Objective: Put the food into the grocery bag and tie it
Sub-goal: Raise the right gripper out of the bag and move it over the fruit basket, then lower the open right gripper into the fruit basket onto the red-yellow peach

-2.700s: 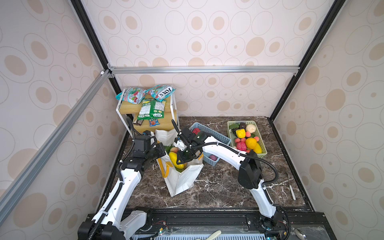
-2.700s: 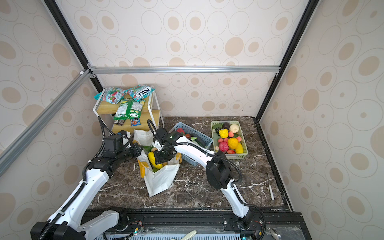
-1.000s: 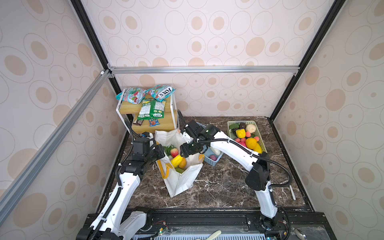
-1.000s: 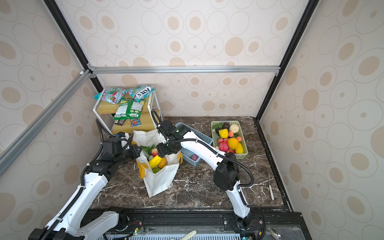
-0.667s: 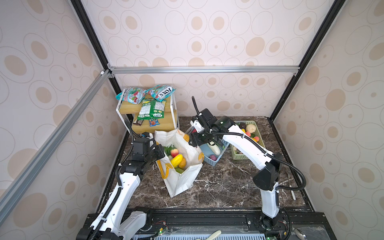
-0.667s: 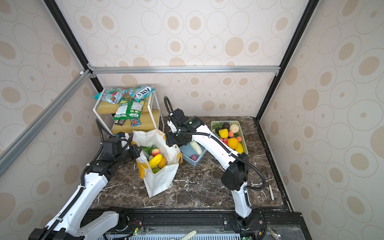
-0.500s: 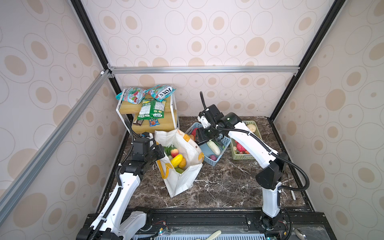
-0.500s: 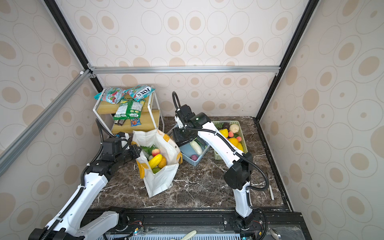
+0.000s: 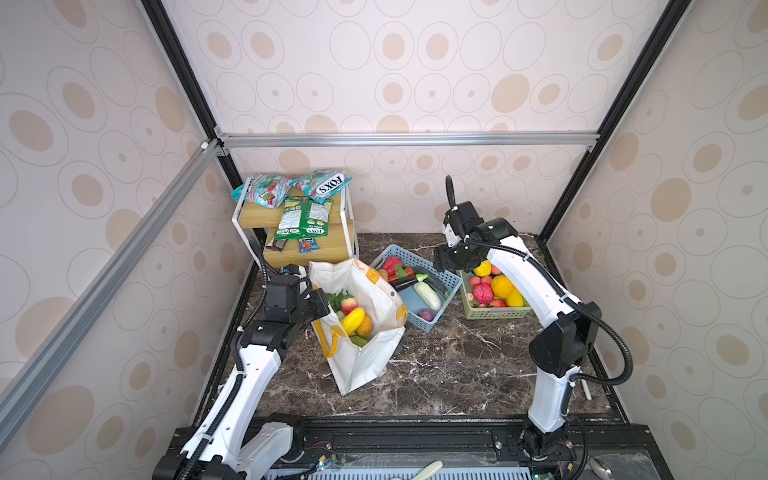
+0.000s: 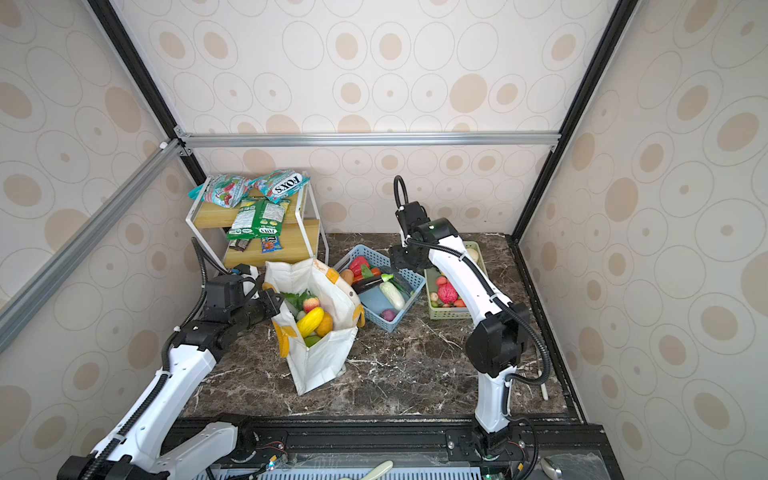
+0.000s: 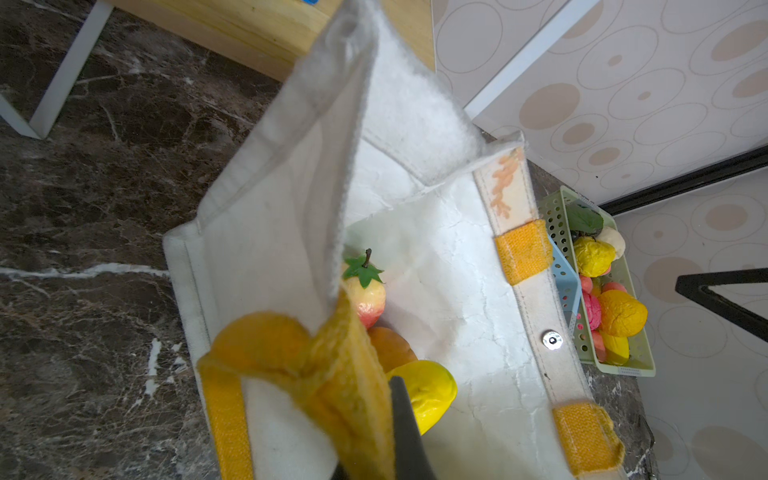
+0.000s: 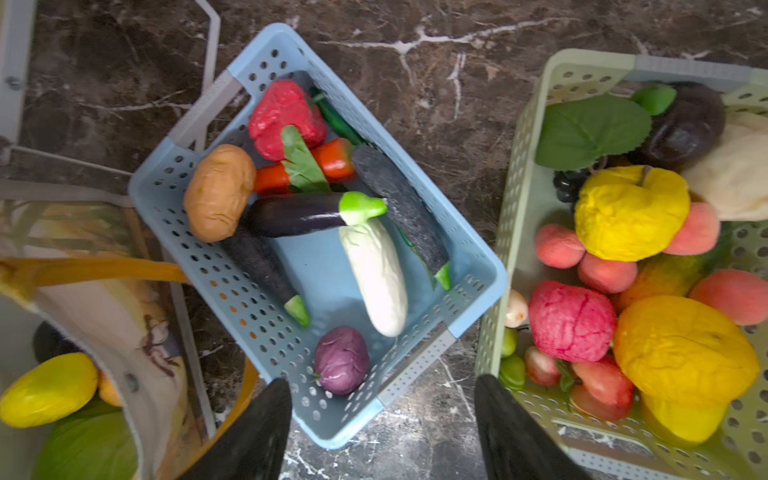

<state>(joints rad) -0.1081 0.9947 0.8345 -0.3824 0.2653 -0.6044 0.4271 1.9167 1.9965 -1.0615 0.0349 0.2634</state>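
Left of centre in both top views, the left gripper [image 9: 316, 305] is pressed together on the near rim of the grocery bag [image 9: 365, 361], its tips buried in fabric. The left wrist view shows only one dark finger [image 11: 405, 428] behind the yellow handle [image 11: 332, 386]. Food [image 9: 354, 318] fills the open bag, with the lower pieces hidden. Behind it stands a shelf [image 9: 316, 255] with snack packets [image 9: 305, 218]. Further right, the blue basket [image 9: 432, 322] holds more food. The right gripper [image 12: 380, 415], spread and holding nothing, hangs over the gap beside the green basket [image 10: 451, 313], which the right arm [image 10: 461, 266] partly covers.
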